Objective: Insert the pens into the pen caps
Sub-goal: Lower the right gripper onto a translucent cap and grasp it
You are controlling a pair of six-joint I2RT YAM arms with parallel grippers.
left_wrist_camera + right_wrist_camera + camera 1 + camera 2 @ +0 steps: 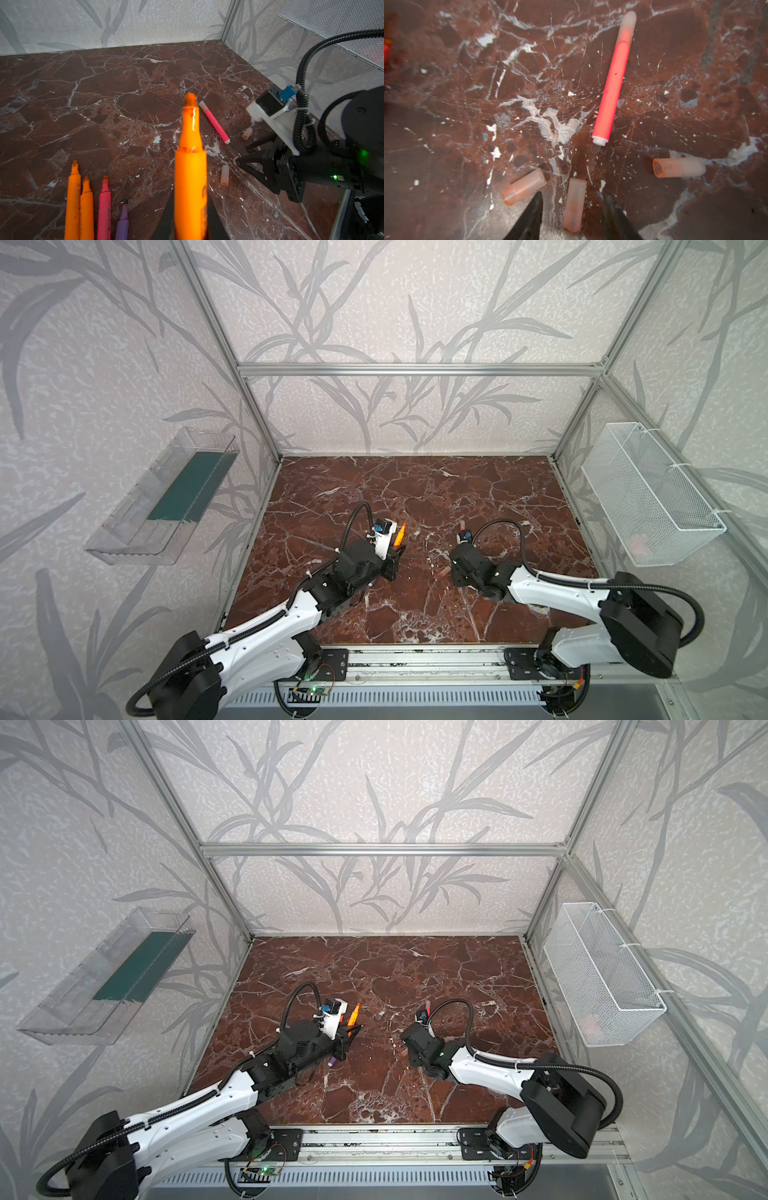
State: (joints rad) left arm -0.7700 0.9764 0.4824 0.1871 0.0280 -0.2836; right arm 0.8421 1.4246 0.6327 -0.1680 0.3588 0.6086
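My left gripper (190,197) is shut on an orange pen (190,166), tip up and uncapped, also in both top views (400,534) (353,1014). Two orange pens (73,199), a pink pen (104,207) and a purple pen (123,222) lie side by side below it. My right gripper (572,195) is open, low over the table, its fingers (533,216) on either side of a pen cap (574,205) without touching it. Two more caps (524,189) (679,167) lie nearby. A pink pen (612,83) wearing a cap lies beyond them.
The brown marble table (415,489) is walled at the back and sides. A white wire basket (652,497) hangs on the right wall. A clear plastic tray (162,497) hangs on the left wall. The two arms stand close together mid-table.
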